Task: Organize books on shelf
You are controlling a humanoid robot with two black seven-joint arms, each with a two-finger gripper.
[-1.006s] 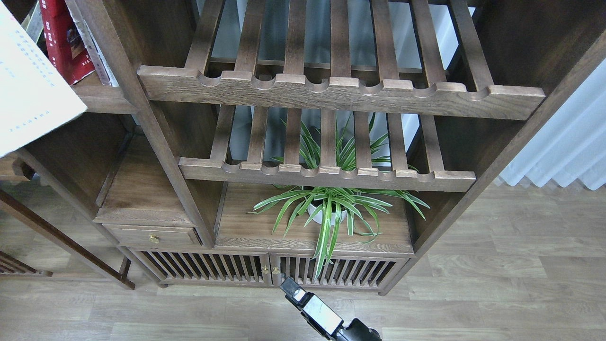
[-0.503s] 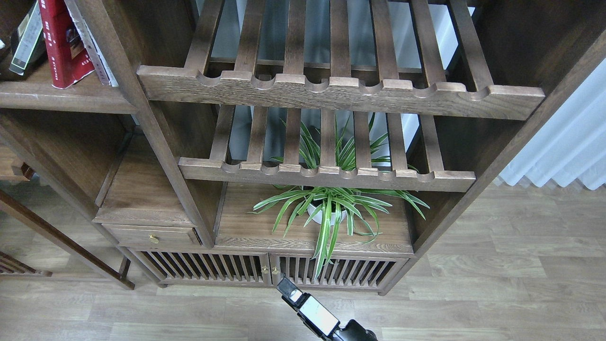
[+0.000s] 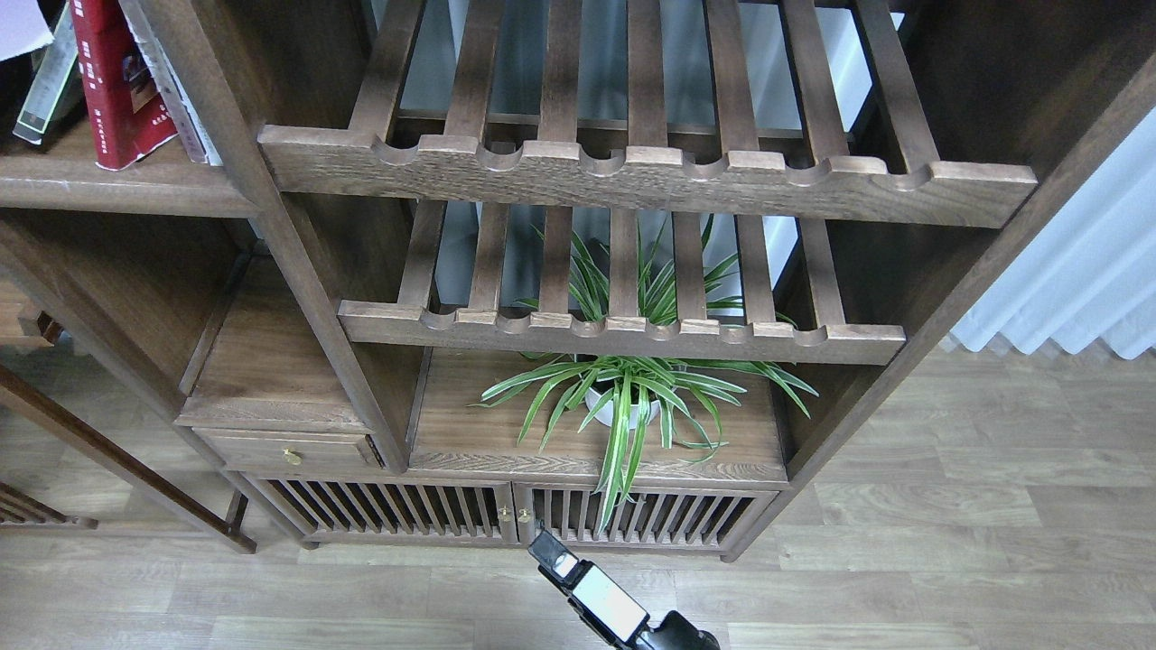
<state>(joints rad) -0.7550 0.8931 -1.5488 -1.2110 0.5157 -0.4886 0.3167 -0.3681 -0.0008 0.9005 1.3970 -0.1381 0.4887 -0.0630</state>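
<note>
Books on the solid dark-brown wooden shelf (image 3: pixel 117 190), upper left: red paperback (image 3: pixel 113 81) and grey-black paperback (image 3: pixel 45 86) standing; cream one partly visible. Right hand (image 3: pixel 551 551) low, its fingers indistinguishable; left unseen.

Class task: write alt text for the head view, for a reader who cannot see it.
A dark wooden bookcase fills the view: a red book and a grey-black book lean on the solid shelf at upper left. Two slatted racks span the middle above a potted spider plant. A black arm's end shows at the bottom.
</note>
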